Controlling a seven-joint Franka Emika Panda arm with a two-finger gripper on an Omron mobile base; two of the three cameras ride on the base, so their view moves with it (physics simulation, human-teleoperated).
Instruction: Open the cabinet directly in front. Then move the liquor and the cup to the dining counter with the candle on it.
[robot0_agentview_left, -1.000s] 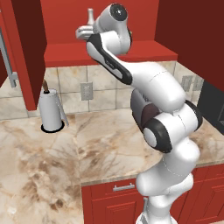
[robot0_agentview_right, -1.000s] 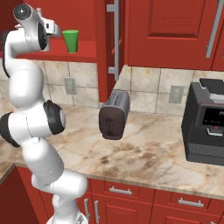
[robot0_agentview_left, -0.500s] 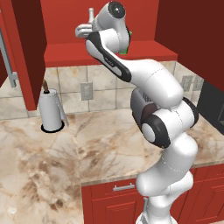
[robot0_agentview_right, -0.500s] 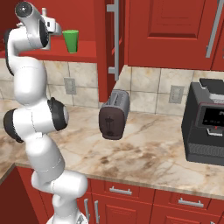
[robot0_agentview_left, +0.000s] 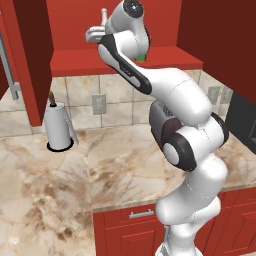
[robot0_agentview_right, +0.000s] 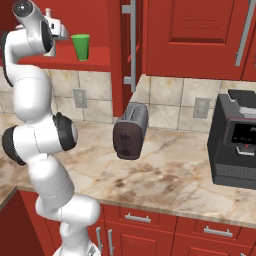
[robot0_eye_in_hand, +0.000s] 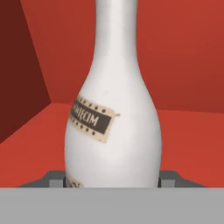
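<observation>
Cabinet (robot0_agentview_right: 190, 35) doors stand open across my frame's top; liquor (robot0_eye_in_hand: 111, 127) fills the hand view's centre on the red shelf, my gripper (robot0_eye_in_hand: 111, 179) fingers flanking its body; cup (robot0_agentview_right: 80, 47) upper left.

The cabinet (robot0_agentview_right: 150, 35) stands open, its red door (robot0_agentview_right: 127, 50) swung outward with a long silver bar handle. On its red shelf the white bottle (robot0_eye_in_hand: 113, 118) stands upright, bulbous below a slim neck, with a dark label. The small green cup (robot0_agentview_right: 80, 47) stands upright just beside it.
</observation>
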